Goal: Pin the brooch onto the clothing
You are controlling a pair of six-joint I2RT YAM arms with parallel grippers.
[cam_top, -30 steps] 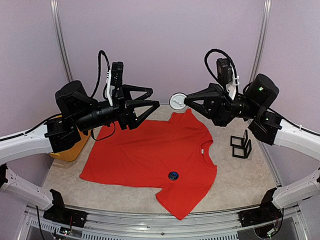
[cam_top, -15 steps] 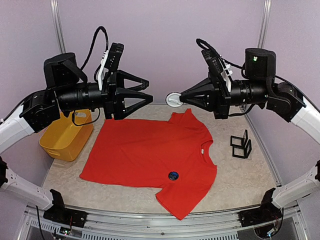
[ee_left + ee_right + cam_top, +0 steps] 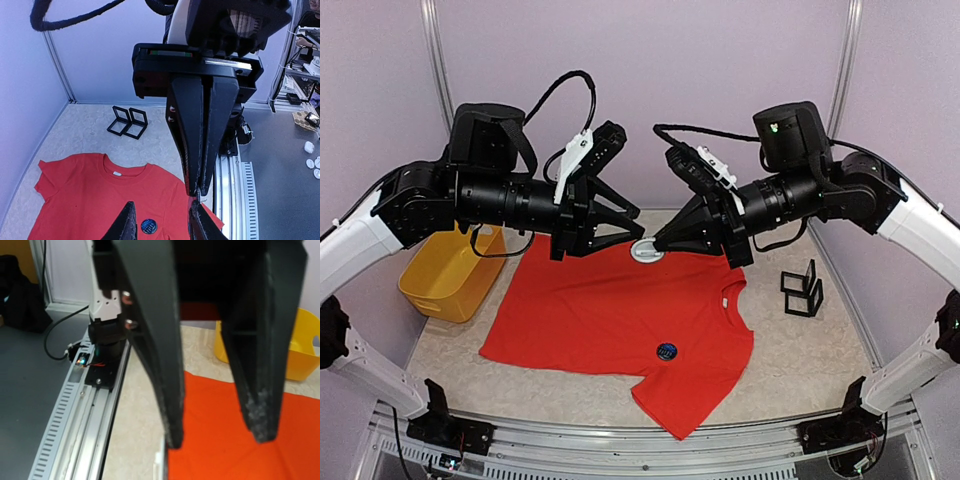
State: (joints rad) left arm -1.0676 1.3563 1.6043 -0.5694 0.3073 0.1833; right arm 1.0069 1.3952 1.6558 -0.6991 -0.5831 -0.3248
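The clothing, a red T-shirt (image 3: pixel 610 310) (image 3: pixel 90 190) (image 3: pixel 215 440), lies flat on the table. A small blue round badge (image 3: pixel 667 351) (image 3: pixel 148 226) rests on its chest. My right gripper (image 3: pixel 658 245) (image 3: pixel 197 191) is shut on a round brooch (image 3: pixel 647 250) showing a white face, held in the air over the shirt's far edge. Only its thin white edge (image 3: pixel 161 467) shows in the right wrist view. My left gripper (image 3: pixel 636 226) (image 3: pixel 164 222) faces it tip to tip. Its fingers (image 3: pixel 170 390) are apart, one beside the brooch, with the shirt and badge showing between them.
A yellow bin (image 3: pixel 450 280) (image 3: pixel 300 350) stands at the far left of the table. Two black open frames (image 3: pixel 802 290) (image 3: pixel 127 121) stand right of the shirt's collar. An aluminium rail (image 3: pixel 620 440) (image 3: pixel 235 190) (image 3: pixel 85 415) runs along the near edge. Purple walls close the back.
Both arms swung inward and down until the grippers met over the shirt's far edge. The right one carried the brooch down and left. The left jaws narrowed.
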